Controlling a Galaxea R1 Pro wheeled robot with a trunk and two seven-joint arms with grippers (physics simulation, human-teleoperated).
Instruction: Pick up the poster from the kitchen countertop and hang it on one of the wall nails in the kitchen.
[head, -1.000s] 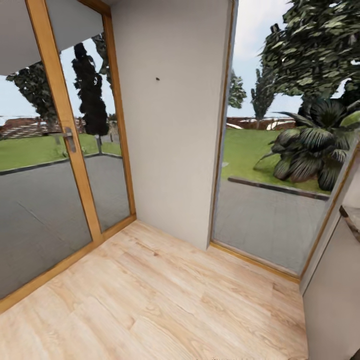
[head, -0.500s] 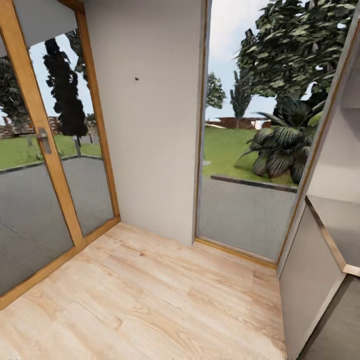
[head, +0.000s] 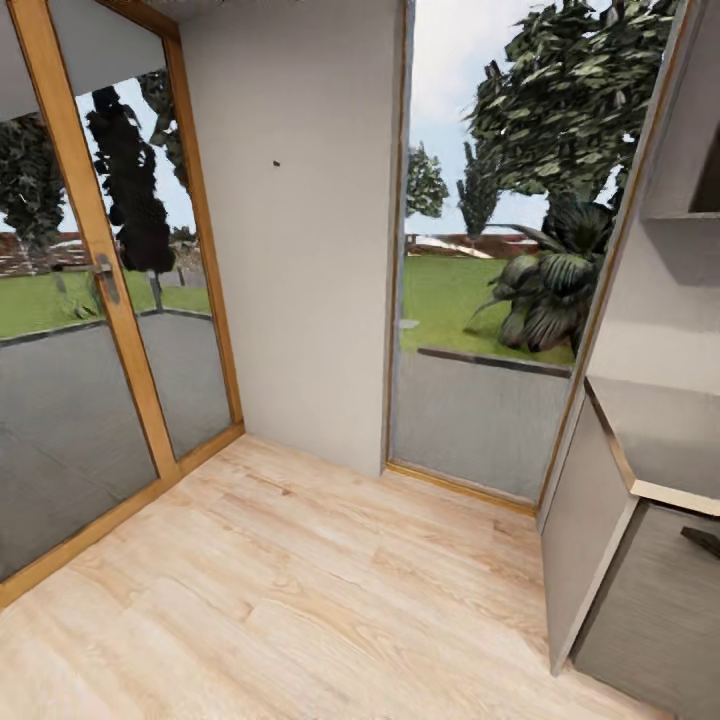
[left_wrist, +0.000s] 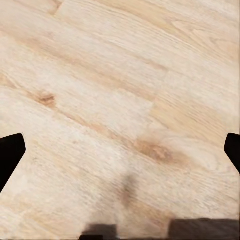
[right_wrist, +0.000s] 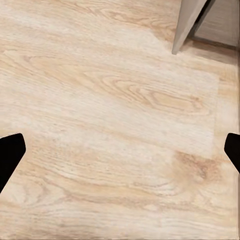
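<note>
A wall nail (head: 277, 163) shows as a tiny dark dot high on the off-white wall panel ahead. The poster is out of view. At the right edge a grey countertop (head: 655, 430) with a pale edge juts in over a grey cabinet. In the left wrist view my left gripper (left_wrist: 120, 155) is open, its dark fingertips (left_wrist: 9, 155) wide apart over bare wooden floor. My right gripper (right_wrist: 120, 155) is open too, with nothing between its fingertips (right_wrist: 10, 152), above the floor near a cabinet corner (right_wrist: 186, 27).
A wood-framed glass door (head: 105, 290) with a metal handle stands at the left. A tall window (head: 480, 300) sits right of the wall panel. The cabinet's side panel (head: 580, 540) and a dark handle (head: 705, 540) are at the right. Light wooden floor (head: 300, 590) stretches ahead.
The camera has swung to the right: the nail and door have slid left in the picture, and the counter and cabinet at the right have come into view.
</note>
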